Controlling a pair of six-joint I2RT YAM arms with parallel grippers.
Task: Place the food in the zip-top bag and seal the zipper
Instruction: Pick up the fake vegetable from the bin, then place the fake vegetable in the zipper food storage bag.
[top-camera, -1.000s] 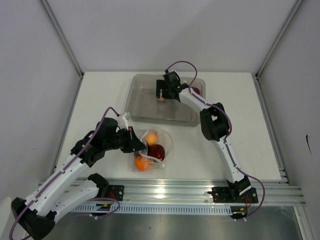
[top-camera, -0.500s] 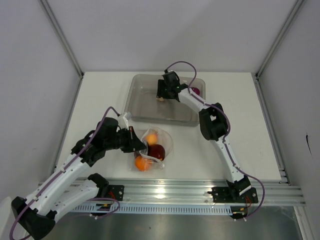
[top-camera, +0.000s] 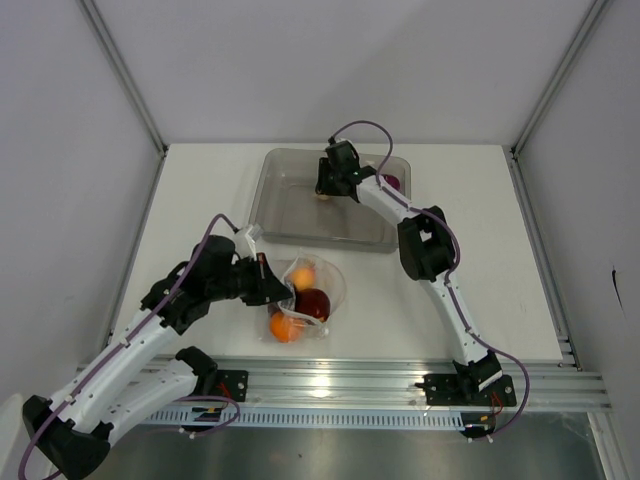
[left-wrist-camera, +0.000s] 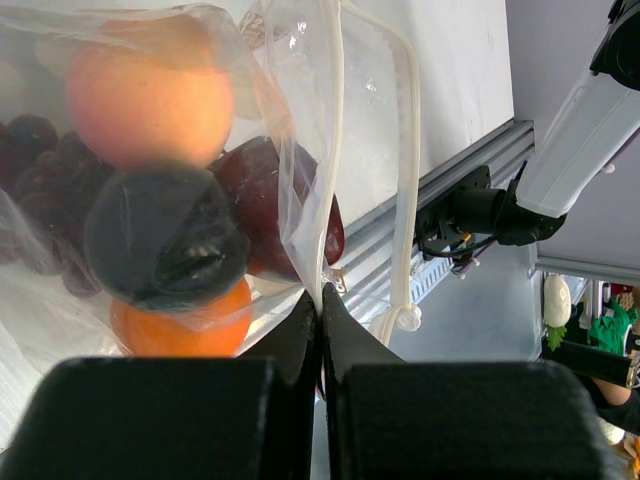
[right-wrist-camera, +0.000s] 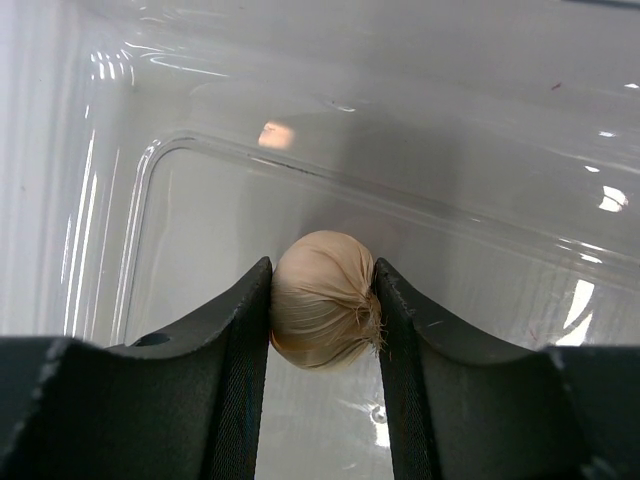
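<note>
The clear zip-top bag (top-camera: 322, 290) lies on the table in front of the tray. Inside it are a peach (left-wrist-camera: 150, 100), a blackish fruit (left-wrist-camera: 165, 235), an orange (left-wrist-camera: 180, 320), a dark red fruit (left-wrist-camera: 255, 195) and dark grapes (left-wrist-camera: 35, 150). My left gripper (left-wrist-camera: 321, 295) is shut on the bag's mouth edge, pinching the film beside the pale zipper strip (left-wrist-camera: 333, 120). My right gripper (right-wrist-camera: 322, 300) reaches into the tray's far side, and both pads touch the beige bulb (right-wrist-camera: 322, 298) between them. A purple ball (top-camera: 391, 183) sits in the tray's back right corner.
The rigid translucent grey tray (top-camera: 290, 225) stands at the back centre of the white table. The aluminium rail (top-camera: 400, 385) with both arm bases runs along the near edge. Grey walls close in both sides.
The right gripper's jaws have closed from wide apart onto the beige bulb in the tray. The left arm and the bag have not moved.
</note>
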